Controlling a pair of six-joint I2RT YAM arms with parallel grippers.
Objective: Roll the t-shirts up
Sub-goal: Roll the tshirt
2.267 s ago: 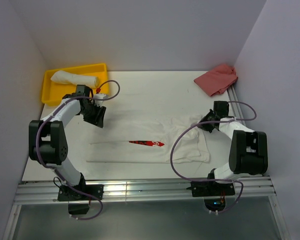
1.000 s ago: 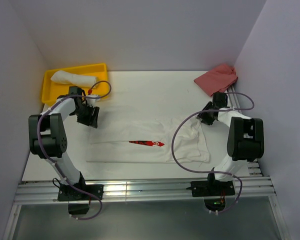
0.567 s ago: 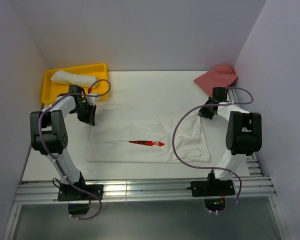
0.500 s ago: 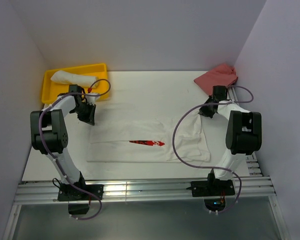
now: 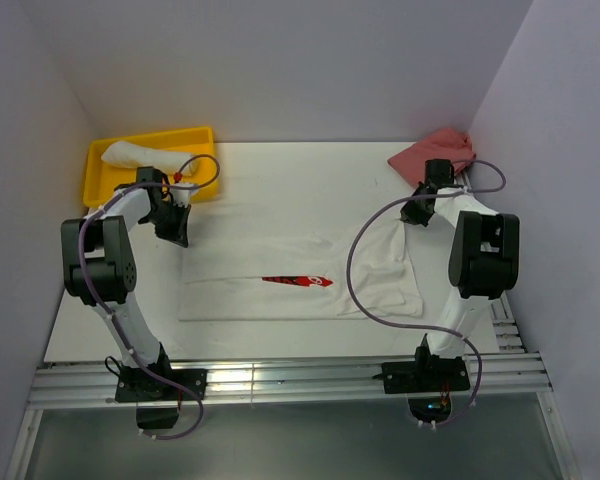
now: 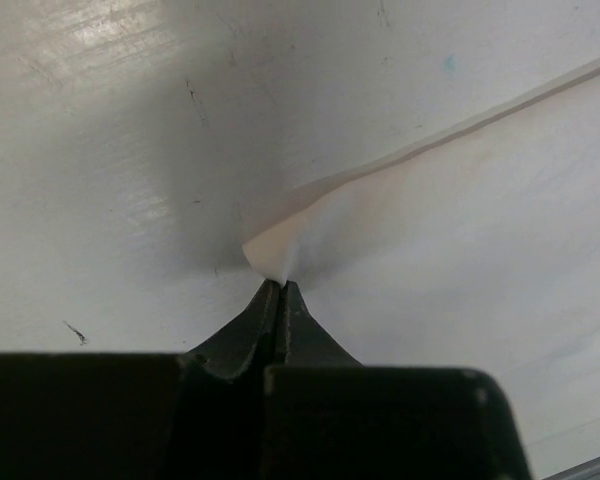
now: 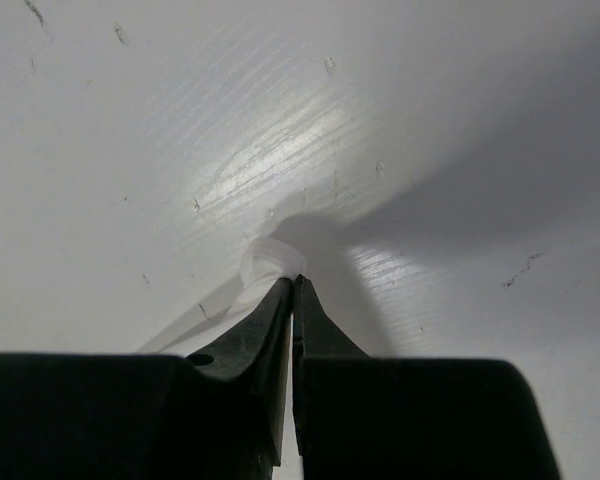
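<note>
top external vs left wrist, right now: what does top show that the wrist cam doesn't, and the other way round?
Only top external: the yellow tray holding a rolled t-shirt, the red cloth at the far right, the right gripper, and the red print on the flat t-shirt. Only left wrist: the left gripper shut on a corner of that shirt, pinched up into a small peak. Both: the flat t-shirt, the left gripper and the white table.

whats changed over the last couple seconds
Both arms swung outward: the left gripper to the far left corner of the flat t-shirt, the right gripper to its far right corner, and the left one has now shut on the fabric too, drawing the far edge out. The rolled t-shirt in the yellow tray and the red cloth stayed put.
</note>
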